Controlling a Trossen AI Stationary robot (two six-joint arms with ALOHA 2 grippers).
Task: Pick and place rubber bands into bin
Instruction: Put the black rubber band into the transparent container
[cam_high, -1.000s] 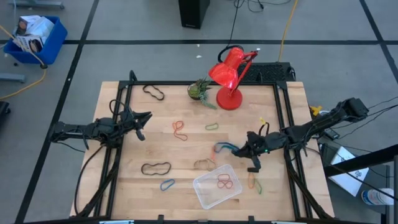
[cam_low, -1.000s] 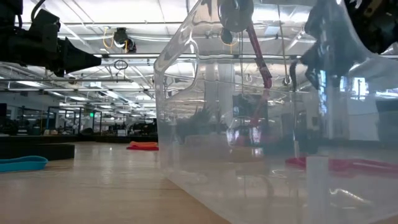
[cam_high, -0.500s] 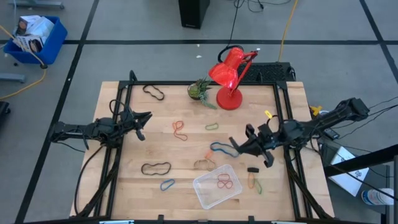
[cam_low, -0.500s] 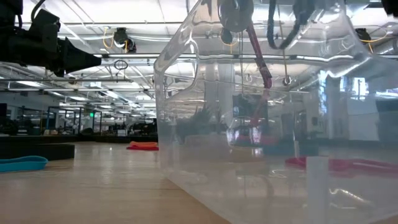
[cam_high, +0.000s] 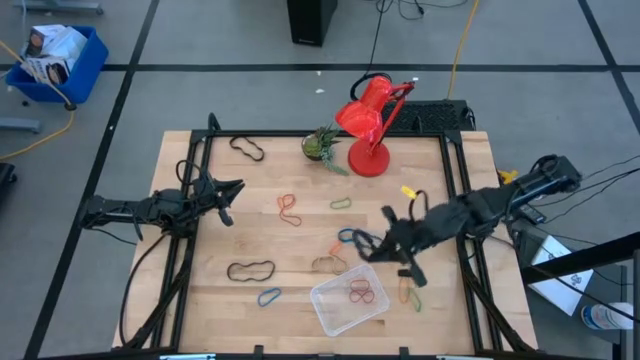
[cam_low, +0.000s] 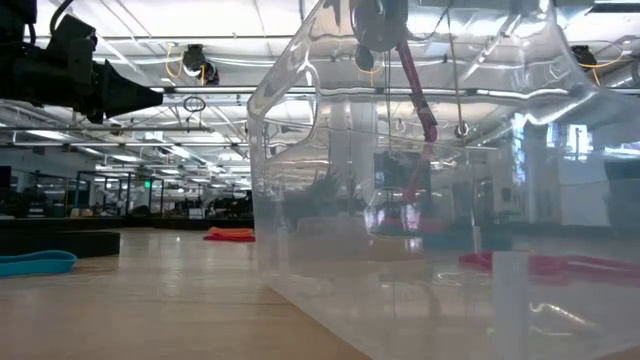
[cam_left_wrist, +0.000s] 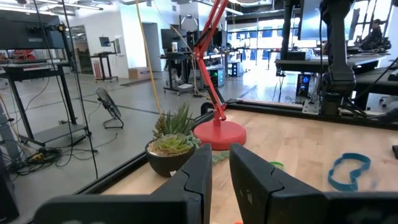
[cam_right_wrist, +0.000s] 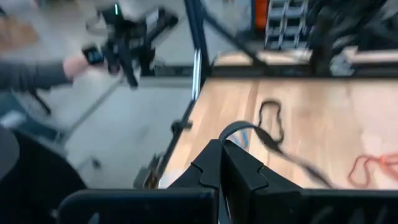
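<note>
The right gripper (cam_high: 366, 247) is pinching a dark rubber band (cam_right_wrist: 261, 138) above the table (cam_high: 300, 270), beside the bin (cam_high: 348, 297). The left gripper (cam_high: 232, 190) is waiting narrowly parted and empty.

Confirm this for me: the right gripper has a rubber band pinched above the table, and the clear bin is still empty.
Not quite. The right gripper does pinch a dark rubber band in its shut fingers, but the clear bin is not empty: the high view shows red rubber bands already lying inside it.
</note>
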